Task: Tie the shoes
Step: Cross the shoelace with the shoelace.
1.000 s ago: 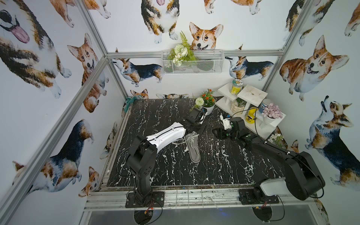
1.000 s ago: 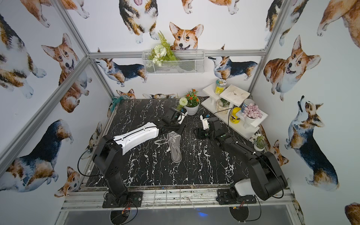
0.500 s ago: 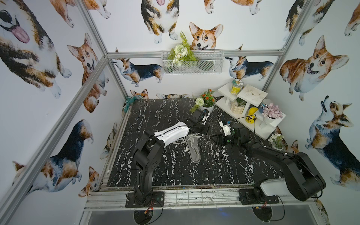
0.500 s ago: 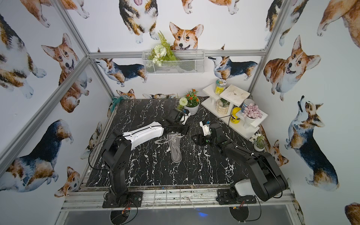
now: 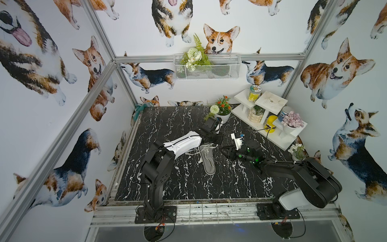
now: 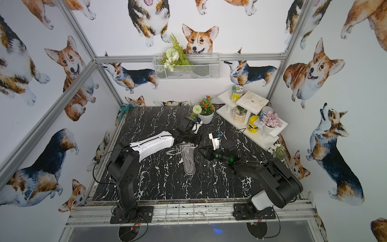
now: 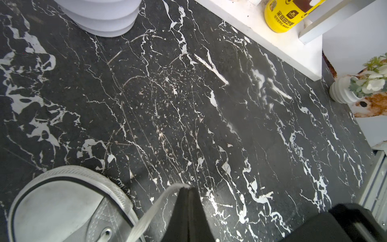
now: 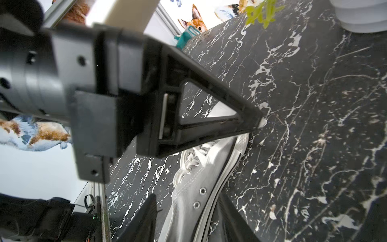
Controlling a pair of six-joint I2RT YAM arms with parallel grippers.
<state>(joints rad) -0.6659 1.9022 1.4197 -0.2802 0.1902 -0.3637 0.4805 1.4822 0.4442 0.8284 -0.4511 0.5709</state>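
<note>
Pinching a white lace (image 7: 156, 204) in my clenched left hand (image 7: 187, 189) beside the toe cap (image 7: 52, 209), I see the grey sneaker (image 5: 207, 159) centred on the tabletop (image 5: 188, 188), heel toward me, just left of my right hand (image 5: 227, 152), released and empty.

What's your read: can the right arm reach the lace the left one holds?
Probably yes: the right gripper sits beside the shoe, jaws open, only bare table between it and the lace in the left gripper.
</note>
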